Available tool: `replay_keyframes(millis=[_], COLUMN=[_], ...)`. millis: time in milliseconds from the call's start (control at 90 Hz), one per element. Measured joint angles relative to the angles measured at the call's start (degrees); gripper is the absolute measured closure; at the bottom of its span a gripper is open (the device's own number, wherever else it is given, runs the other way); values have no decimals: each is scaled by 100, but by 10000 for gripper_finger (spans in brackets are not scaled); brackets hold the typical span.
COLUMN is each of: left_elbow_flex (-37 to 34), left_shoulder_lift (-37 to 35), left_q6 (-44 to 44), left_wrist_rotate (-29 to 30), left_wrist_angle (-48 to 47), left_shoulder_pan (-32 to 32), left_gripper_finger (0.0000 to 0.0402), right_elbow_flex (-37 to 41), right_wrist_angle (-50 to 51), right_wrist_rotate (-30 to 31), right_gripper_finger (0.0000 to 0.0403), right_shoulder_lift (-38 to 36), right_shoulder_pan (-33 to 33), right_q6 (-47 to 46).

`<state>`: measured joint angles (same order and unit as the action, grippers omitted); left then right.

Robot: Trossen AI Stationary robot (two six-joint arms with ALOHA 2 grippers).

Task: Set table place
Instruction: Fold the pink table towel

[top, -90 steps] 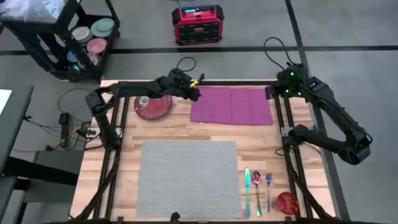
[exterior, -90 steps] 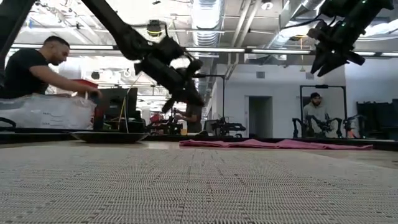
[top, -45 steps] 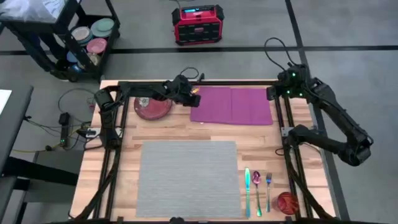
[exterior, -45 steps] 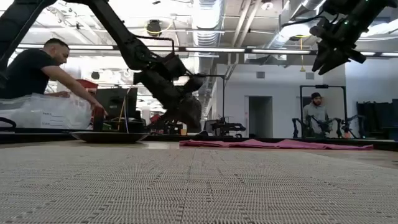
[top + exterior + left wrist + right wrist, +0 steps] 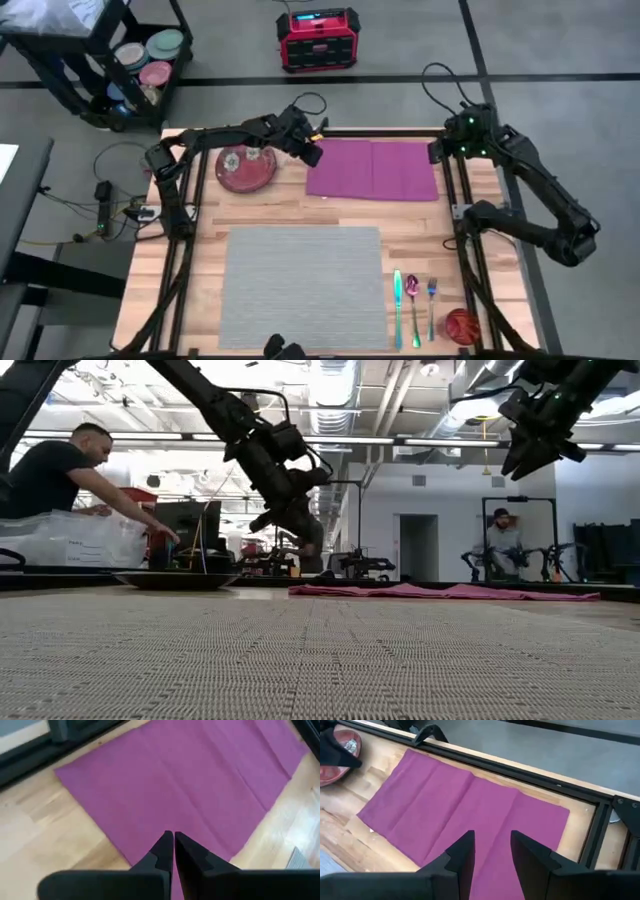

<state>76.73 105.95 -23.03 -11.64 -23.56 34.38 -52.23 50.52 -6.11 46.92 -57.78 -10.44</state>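
Two closed left fingers (image 5: 173, 851) above purple napkin (image 5: 185, 785).

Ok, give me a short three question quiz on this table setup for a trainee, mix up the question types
1. True or false: the red plate lies on the grey placemat.
2. Multiple choice: the left tool hovers over which edge of the purple napkin? A. the edge nearest the plate B. the edge nearest the right arm C. the edge nearest the placemat
3. Fill in: the cutlery lies beside the placemat, next to a red ____.

Key:
1. False; it sits on bare table beyond the placemat.
2. A
3. cup. The right tool waits open above the napkin.
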Motion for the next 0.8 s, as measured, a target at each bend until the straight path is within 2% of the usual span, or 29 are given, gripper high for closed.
replay_keyframes(millis=[122,233,356,467,644,800], left_elbow_flex=[0,0,4,4,4,4], left_shoulder_lift=[5,7,7,-6,-13,-15], left_q6=[144,129,307,-144,-1191,-1631], left_wrist_rotate=[-204,-276,501,736,766,385], left_wrist_angle=[-181,17,388,395,371,214], left_shoulder_pan=[-24,-86,-212,-239,-231,-240], left_gripper_finger=[401,401,401,401,401,402], right_elbow_flex=[0,0,0,0,0,0], right_wrist_angle=[22,18,28,30,10,-22], right_wrist_rotate=[-22,-28,-26,-10,19,72], right_gripper_finger=[279,259,244,242,242,247], right_shoulder_lift=[0,0,0,0,0,0], right_shoulder_pan=[7,35,42,39,38,37], right_q6=[24,141,195,287,299,307])
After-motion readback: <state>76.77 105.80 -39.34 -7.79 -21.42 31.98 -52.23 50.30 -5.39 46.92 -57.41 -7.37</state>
